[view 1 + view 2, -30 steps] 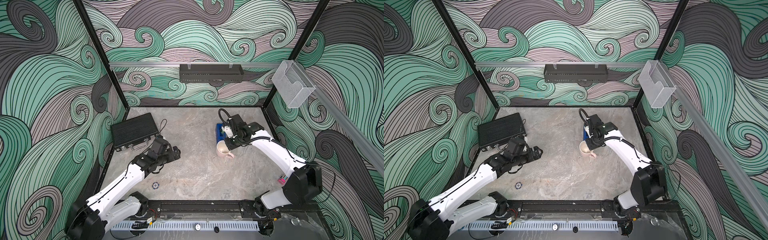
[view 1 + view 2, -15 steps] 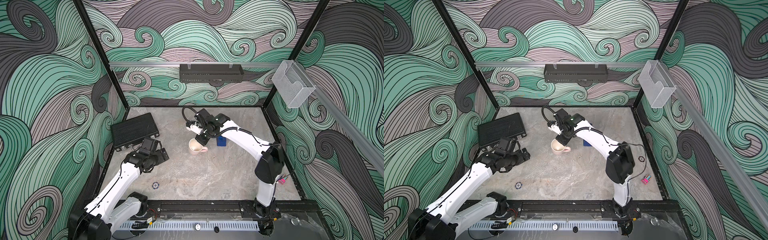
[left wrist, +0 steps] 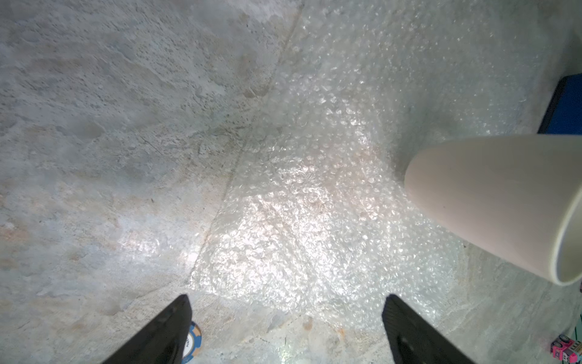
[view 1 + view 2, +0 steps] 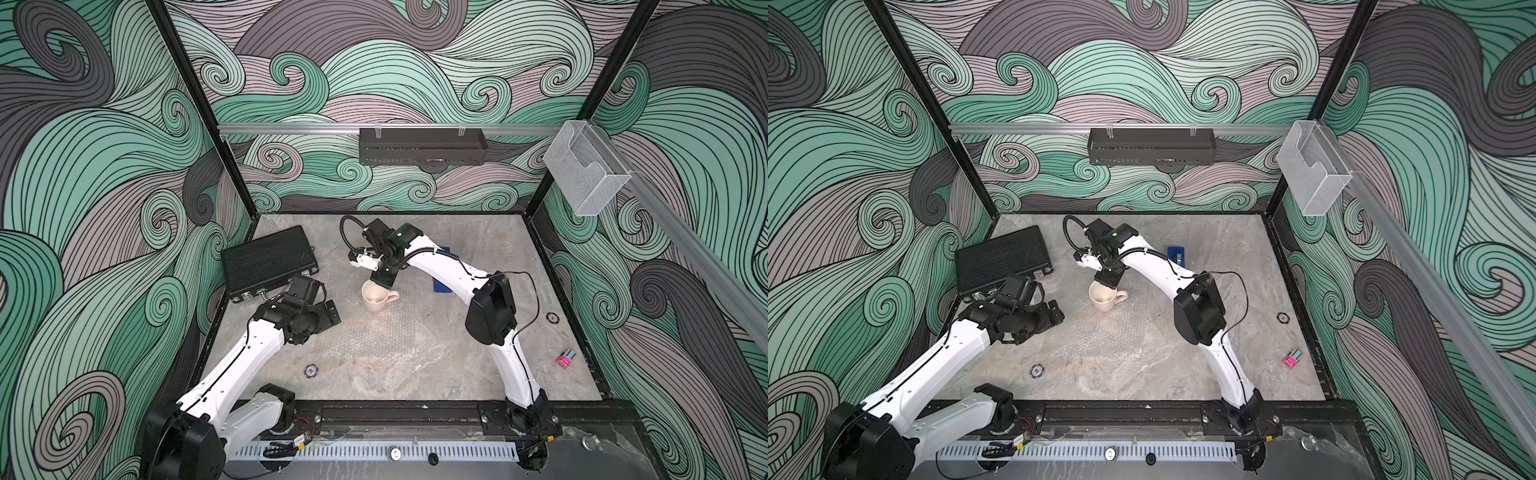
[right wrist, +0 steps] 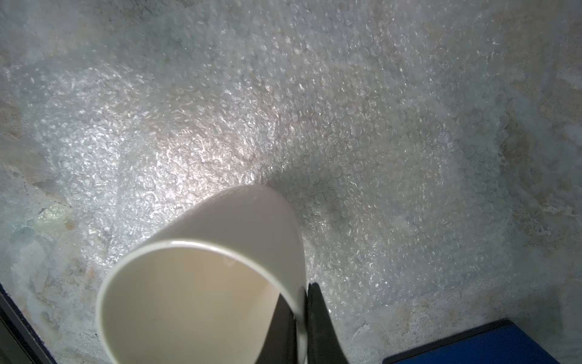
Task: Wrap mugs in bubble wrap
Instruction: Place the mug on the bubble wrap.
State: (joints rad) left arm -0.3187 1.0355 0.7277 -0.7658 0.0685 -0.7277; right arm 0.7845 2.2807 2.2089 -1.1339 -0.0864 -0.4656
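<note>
Mug rim within right pincer

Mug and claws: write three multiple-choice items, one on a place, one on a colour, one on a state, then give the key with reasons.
1. The mug is above which thing?
A) the bubble wrap
B) a black case
C) a poker chip

2. What colour is the mug's inside?
A) blue
B) cream
C) black

3. What state is the right claw in?
A) open, away from the mug
B) shut on the bubble wrap
C) shut on the mug's rim

Key:
1 A, since the right wrist view shows the bubbled sheet under and around the mug.
2 B, since the same view looks into a cream interior.
3 C, since its jaws pinch the wall, one inside the rim and one outside.
</note>
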